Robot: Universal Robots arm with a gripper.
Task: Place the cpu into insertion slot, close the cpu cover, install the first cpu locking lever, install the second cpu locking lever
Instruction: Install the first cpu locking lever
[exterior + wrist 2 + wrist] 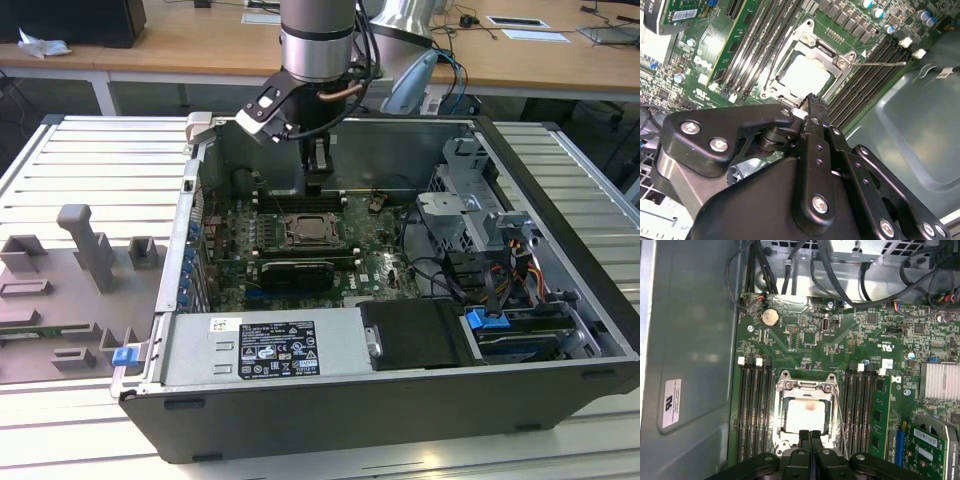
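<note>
In the first wrist view, memory slots point(752, 410) are seen beside the socket. The cpu point(807, 415) is seated in the insertion slot point(781, 442), with the cpu cover point(802, 386) lowered over it. The gripper point(810, 436) is clenched on nothing at the cover's edge. A thin locking lever point(840, 425), seemingly unlatched, is judged outstanding. An expansion card point(927, 450) lies well apart.
</note>
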